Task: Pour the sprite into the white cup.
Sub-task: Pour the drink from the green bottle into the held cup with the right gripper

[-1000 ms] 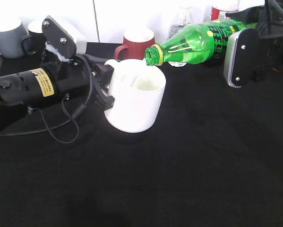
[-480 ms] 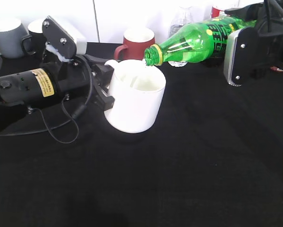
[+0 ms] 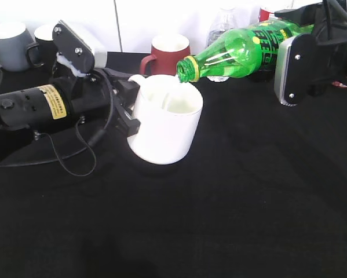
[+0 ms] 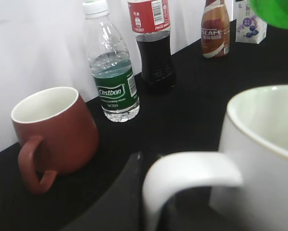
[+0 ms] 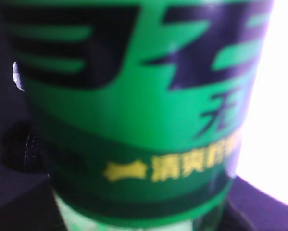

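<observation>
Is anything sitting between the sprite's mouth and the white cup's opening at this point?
Nothing visible. The sprite, tilted in the right gripper, has its open mouth right at the white cup's back rim. The red mug stands behind the cup, off that path. The left gripper grips the handle side.

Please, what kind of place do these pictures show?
Probably a robot test bench in a lab, not a kitchen: a black cloth-covered table against a plain white wall, drinks lined up at the back like the cola bottle, and spare mugs such as the brick-red mug.
</observation>
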You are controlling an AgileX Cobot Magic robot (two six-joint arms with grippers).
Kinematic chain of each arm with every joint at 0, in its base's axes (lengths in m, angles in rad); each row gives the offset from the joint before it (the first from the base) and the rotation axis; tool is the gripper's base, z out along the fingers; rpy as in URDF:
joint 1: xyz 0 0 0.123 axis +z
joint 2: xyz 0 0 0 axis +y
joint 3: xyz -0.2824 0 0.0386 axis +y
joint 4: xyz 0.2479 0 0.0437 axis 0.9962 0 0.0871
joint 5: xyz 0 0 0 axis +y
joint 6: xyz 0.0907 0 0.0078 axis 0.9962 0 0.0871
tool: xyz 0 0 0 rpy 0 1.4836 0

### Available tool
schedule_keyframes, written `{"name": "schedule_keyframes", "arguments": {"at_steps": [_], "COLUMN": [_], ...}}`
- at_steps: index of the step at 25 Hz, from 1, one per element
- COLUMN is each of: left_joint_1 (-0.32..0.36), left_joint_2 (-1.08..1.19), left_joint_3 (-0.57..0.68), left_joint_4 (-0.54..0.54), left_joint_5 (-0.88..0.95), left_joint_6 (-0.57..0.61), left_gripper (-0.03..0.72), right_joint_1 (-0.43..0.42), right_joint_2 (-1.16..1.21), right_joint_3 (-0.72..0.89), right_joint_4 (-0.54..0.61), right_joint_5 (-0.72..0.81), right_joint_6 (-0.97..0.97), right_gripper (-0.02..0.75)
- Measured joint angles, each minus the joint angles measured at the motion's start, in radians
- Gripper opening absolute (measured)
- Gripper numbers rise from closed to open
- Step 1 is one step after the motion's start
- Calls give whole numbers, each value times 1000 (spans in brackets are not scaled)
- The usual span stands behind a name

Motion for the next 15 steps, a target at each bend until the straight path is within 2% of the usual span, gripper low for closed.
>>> {"name": "schedule_keyframes", "arguments": {"at_steps": [15], "left_joint_1": [0], "left_joint_2": [0], "left_joint_3": [7], "left_joint_4": [1], "left_joint_5": [4], "left_joint_6": [1], "left_gripper": [39], "right_joint_1": [0], "right_joint_2": [0], "right_joint_3": [0], "right_joint_4": [-9], "right_joint_5": [-7], "right_joint_6": [0], "right_gripper": [386]}}
